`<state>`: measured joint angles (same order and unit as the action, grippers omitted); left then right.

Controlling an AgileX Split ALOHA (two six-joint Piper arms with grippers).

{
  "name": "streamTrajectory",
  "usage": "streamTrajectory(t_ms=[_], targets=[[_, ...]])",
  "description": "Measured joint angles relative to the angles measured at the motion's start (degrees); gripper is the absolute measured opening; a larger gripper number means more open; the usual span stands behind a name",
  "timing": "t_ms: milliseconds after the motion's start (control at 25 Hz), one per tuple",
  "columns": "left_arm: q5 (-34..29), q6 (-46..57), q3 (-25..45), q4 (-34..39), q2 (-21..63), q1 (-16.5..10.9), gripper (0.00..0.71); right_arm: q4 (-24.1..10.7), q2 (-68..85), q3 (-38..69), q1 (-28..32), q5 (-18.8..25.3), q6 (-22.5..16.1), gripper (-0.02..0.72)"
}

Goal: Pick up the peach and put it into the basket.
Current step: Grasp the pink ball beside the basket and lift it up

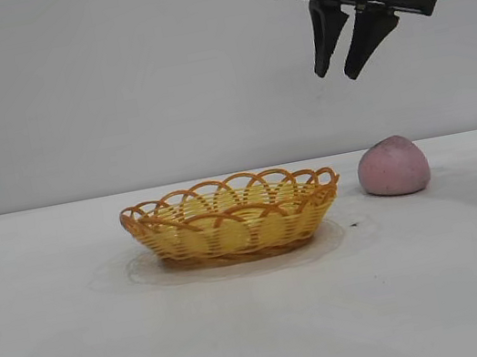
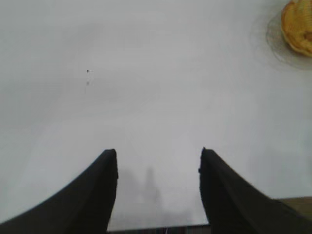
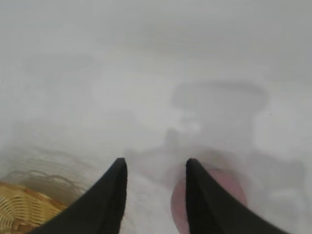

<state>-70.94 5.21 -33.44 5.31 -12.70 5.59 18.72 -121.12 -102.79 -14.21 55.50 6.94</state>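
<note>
While the peach (image 1: 392,167) lies on the white desk (image 1: 264,322) just beside the basket (image 1: 232,219), apart from its rim and towards the desk's right edge in the exterior view, nothing is held by either gripper. The right gripper (image 1: 347,70) is seen hanging in the air well above the peach, slightly towards the basket's side, its two dark fingers (image 1: 326,38) pointed downward and parted by a narrow gap with nothing between them. In the right wrist view the same gripper (image 3: 155,168) is shown with the peach (image 3: 226,187) partly hidden behind one finger and the basket (image 3: 27,207) at the frame's corner. The left gripper (image 2: 158,158) is shown only in its own wrist view, its fingers spread apart over bare desk, with the basket (image 2: 298,24) well away. The basket is shown empty.
</note>
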Motion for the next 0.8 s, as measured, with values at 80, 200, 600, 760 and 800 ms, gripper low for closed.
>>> streamTrajectory(t_ms=[80,200,600,760,800], targets=[[-0.8,0.2,1.2,0.3,3.2,0.0,0.384,0.0,0.0,0.0,0.0,0.2,0.0,0.247],[-1.7,-0.5,2.5,-0.1,8.0,0.0,0.384,0.0,0.0,0.0,0.0,0.3,0.0,0.247],[5.3,-4.0,5.3,-2.8,13.8,0.0,0.384,-0.2,-0.8,0.0,0.0,1.0,0.0,0.247],[6.1,-4.7,5.5,-3.2,13.8,0.0,0.384,-0.6,-2.4,0.0,0.0,2.2,0.0,0.247],[6.2,-4.7,5.6,-3.2,13.8,0.0,0.384,-0.7,-2.7,0.0,0.0,2.2,0.0,0.247]])
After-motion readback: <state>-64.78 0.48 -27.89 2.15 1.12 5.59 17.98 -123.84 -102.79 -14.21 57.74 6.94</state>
